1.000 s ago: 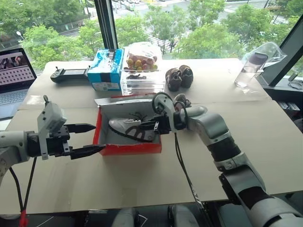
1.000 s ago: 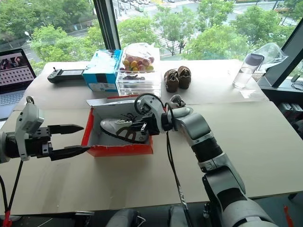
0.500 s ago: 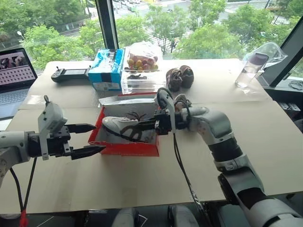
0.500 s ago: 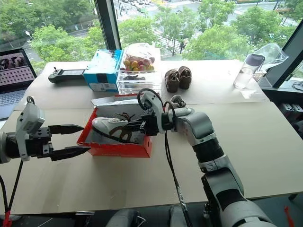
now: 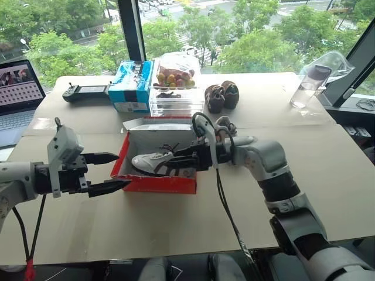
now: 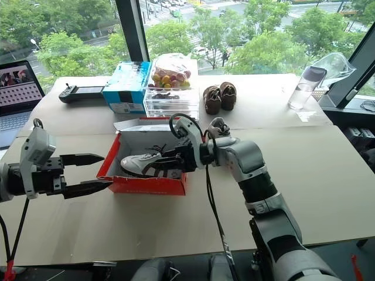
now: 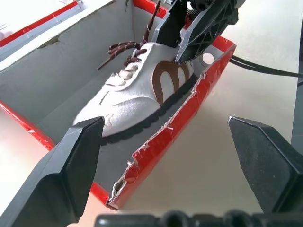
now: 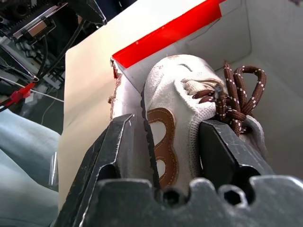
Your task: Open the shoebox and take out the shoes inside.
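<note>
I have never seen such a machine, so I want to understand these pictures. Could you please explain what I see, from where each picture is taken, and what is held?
This is a humanoid robot with two arms, each ending in a two-fingered claw. The two wide pictures come from cameras in its head, looking down over a table. The two close pictures come from cameras on its wrists.

On the table stands an open red shoebox. Behind it are a blue carton, a clear box of fruit, a pair of dark brown shoes, a controller and a water bottle; a laptop is at the left.

The right claw has its fingers on either side of a white sneaker inside the box. The left claw waits open beside the box, holding nothing.
</note>
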